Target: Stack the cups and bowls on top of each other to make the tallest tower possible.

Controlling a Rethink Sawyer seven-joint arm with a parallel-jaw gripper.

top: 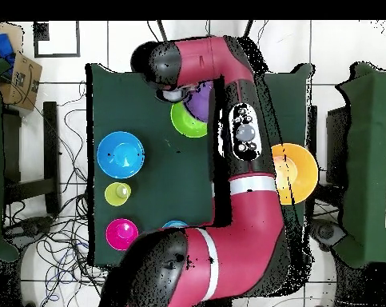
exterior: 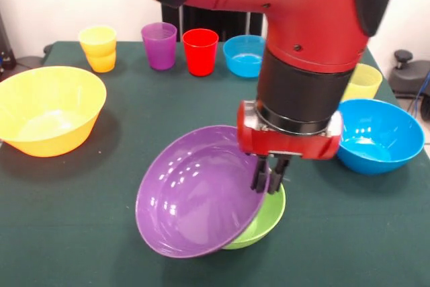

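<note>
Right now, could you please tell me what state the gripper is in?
Gripper: shut on the rim of the purple bowl, which tilts over the green bowl.

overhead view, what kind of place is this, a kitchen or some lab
Most likely a robotics lab, not a kitchen: a red arm reaches over a green-covered table, loose cables trail across the tiled floor, and a cardboard box sits at one corner.

Surface (exterior: 80,233) dark green. Purple bowl (exterior: 191,199) over lime-green bowl (exterior: 269,223). Left of purple bowl: orange-yellow bowl (exterior: 47,109). Right: blue bowl (exterior: 379,136), pale yellow cup (exterior: 363,82). Behind it: orange-yellow cup (exterior: 99,47), translucent purple cup (exterior: 160,45), red cup (exterior: 200,51), small translucent blue bowl (exterior: 243,55). Arm (exterior: 302,25) red and black.
</note>
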